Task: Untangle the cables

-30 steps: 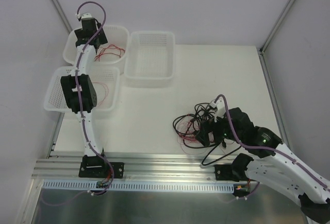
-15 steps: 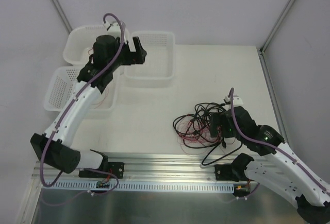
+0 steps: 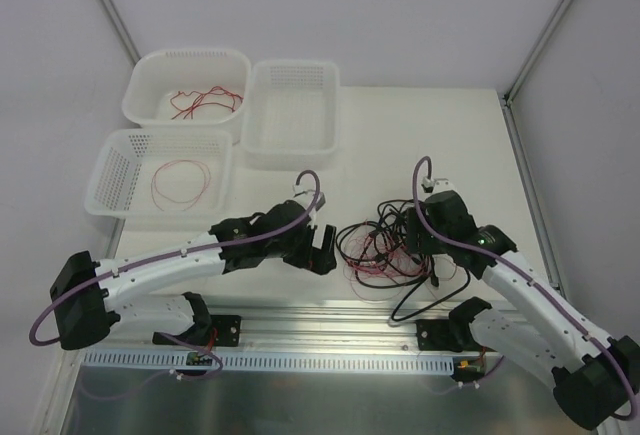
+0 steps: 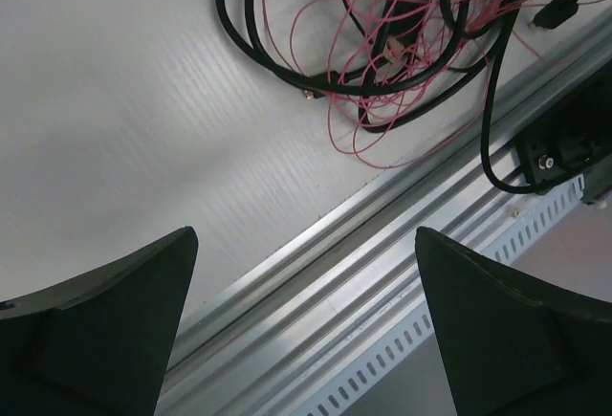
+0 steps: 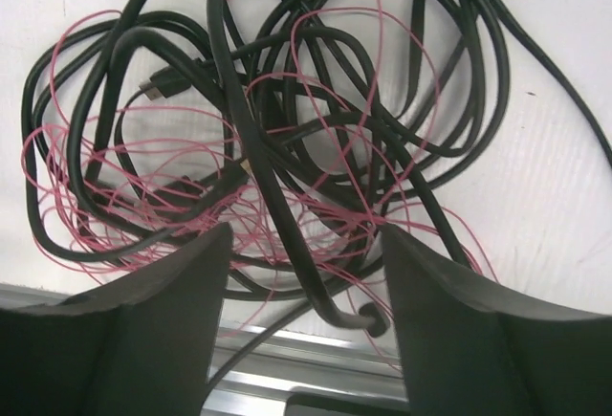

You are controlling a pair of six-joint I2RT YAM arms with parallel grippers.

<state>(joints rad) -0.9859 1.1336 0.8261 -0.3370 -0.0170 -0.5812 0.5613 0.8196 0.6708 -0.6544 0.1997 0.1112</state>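
The right end effector, jaws apart, is hovering directly over the cables; the left end effector, wide open, is hanging just left.

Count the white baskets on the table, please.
3. The far-left basket holds red wires, the second basket sits right of it, the near-left basket holds a red loop.

Looks like a robotics lab test cell, definitely nobody's home. Plain white table boxed in by blank white walls with metal corner posts. An aluminium rail runs just below the left gripper and right gripper, with a slotted cable duct past that. White plastic sorting baskets sit well beyond the left gripper.
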